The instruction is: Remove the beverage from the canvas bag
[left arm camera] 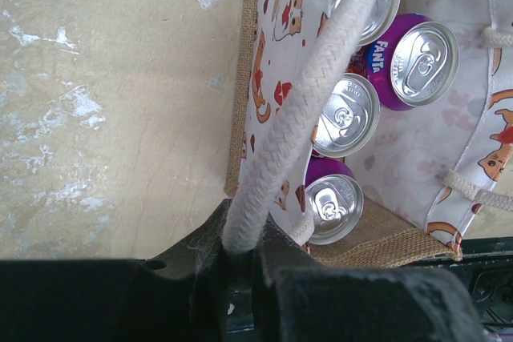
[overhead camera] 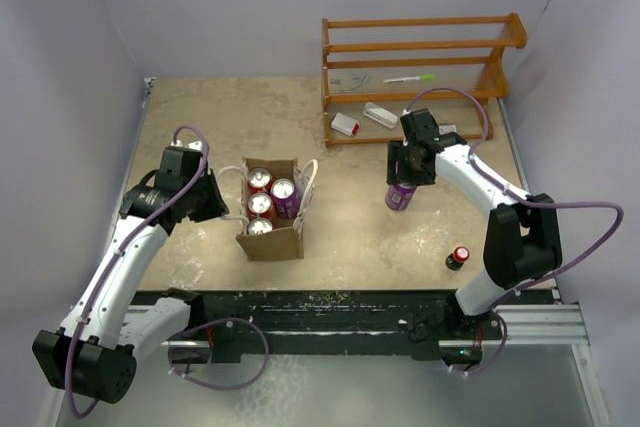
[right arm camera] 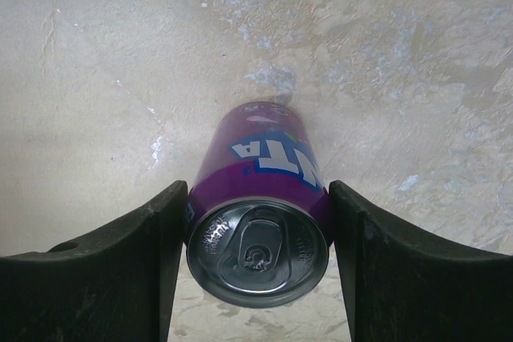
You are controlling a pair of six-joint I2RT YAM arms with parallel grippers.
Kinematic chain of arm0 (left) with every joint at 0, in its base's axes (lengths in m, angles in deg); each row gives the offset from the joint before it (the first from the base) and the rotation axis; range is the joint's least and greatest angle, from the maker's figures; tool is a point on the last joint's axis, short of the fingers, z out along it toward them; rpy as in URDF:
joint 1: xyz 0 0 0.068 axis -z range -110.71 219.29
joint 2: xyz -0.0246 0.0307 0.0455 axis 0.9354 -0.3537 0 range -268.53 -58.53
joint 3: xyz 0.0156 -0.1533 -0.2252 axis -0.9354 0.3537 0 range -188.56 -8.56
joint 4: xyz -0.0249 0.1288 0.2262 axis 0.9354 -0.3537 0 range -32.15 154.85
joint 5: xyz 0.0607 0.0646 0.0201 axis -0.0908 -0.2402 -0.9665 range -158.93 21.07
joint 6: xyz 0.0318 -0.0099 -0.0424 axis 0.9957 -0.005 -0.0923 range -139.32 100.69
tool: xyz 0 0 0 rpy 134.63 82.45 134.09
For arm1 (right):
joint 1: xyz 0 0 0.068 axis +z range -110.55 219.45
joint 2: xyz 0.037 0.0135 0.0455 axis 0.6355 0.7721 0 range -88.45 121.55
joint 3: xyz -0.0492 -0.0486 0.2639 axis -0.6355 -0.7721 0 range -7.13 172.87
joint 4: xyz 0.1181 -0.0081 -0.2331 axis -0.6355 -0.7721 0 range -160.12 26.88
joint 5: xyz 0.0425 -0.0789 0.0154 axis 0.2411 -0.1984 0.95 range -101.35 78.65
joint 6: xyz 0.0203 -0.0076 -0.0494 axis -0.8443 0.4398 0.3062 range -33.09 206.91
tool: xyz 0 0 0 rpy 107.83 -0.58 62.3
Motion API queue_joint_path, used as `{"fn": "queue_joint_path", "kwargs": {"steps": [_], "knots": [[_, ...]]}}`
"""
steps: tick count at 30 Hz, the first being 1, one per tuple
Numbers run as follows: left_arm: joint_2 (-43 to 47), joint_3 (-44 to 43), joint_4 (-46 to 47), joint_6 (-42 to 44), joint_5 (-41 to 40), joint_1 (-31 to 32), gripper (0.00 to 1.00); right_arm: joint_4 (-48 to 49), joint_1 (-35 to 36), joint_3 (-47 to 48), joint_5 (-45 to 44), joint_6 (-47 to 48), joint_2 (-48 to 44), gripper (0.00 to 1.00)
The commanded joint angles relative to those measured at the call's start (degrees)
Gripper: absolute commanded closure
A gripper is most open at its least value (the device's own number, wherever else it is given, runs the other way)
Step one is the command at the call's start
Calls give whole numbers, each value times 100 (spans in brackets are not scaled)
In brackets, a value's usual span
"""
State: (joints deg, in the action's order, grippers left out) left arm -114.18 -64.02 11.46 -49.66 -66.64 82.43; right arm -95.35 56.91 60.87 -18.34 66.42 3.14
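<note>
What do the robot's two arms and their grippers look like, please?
Both the left arm and right arm have white links, black joints and a looping lilac cable. The left gripper and right gripper each have two broad black fingers.

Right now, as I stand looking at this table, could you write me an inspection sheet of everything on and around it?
Surface: beige mottled tabletop, with pale scuffed patches.
Job's things: tan-brown upright canvas bag with four drink cans inside; one purple Fanta can outside it, to the bag's right.
Clutter: small dark red-topped container near the right arm; orange wooden rack at the far edge, with small white items by it.
Tools: left tool shut on the bag's white rope handle; right tool partly open around the purple Fanta can.
Cables: purple cables loop off both arms.
Surroundings: plain pale walls on three sides.
</note>
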Motion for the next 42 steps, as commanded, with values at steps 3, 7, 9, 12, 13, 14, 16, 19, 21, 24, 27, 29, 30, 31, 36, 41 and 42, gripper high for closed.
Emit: {"fn": "queue_joint_path", "kwargs": {"steps": [3, 7, 9, 12, 13, 14, 16, 19, 21, 24, 27, 29, 30, 31, 36, 41, 42], "knots": [[39, 35, 185, 177, 211, 4, 85, -107, 10, 204, -3, 105, -353, 21], [90, 53, 221, 195, 283, 11, 85, -397, 17, 220, 148, 46, -711, 14], [67, 53, 217, 215, 342, 12, 85, -516, 63, 78, 440, -53, -1081, 14], [27, 54, 235, 249, 408, 12, 85, -548, 318, -320, 905, -272, -1718, 12], [14, 58, 230, 250, 413, 12, 85, -574, 470, -433, 1015, -358, -1890, 5], [1, 53, 227, 254, 413, 12, 85, -642, 665, -505, 1117, -473, -2039, 0], [-27, 54, 222, 241, 405, 12, 85, -841, 1098, -566, 1279, -673, -2213, 0], [-46, 57, 230, 227, 395, 10, 85, -1093, 1758, -574, 1479, -915, -2361, 0], [-50, 60, 232, 234, 402, 12, 85, -1214, 2169, -519, 1525, -1000, -2420, 0], [-50, 61, 252, 268, 477, 21, 86, -1332, 2506, -365, 1492, -1013, -2412, 0], [-60, 63, 256, 327, 658, 26, 86, -1359, 2601, -207, 1360, -884, -2305, 0], [-60, 65, 277, 368, 717, 26, 86, -1378, 2606, -72, 1126, -753, -2265, 0], [-71, 67, 280, 383, 716, 29, 86, -1385, 2605, 7, 917, -687, -2275, 0], [-100, 44, 247, 376, 675, 29, 86, -1417, 2609, 123, 704, -594, -2296, 0], [-12, -3, 116, 207, 291, 24, 89, -1386, 2612, 512, -156, -146, -2562, 0], [365, 16, 139, 81, 69, 30, 86, -1418, 2592, 804, -915, -231, -2383, 0], [421, 30, 170, 76, 78, 30, 85, -1404, 2594, 865, -791, -122, -2316, 0]]}}
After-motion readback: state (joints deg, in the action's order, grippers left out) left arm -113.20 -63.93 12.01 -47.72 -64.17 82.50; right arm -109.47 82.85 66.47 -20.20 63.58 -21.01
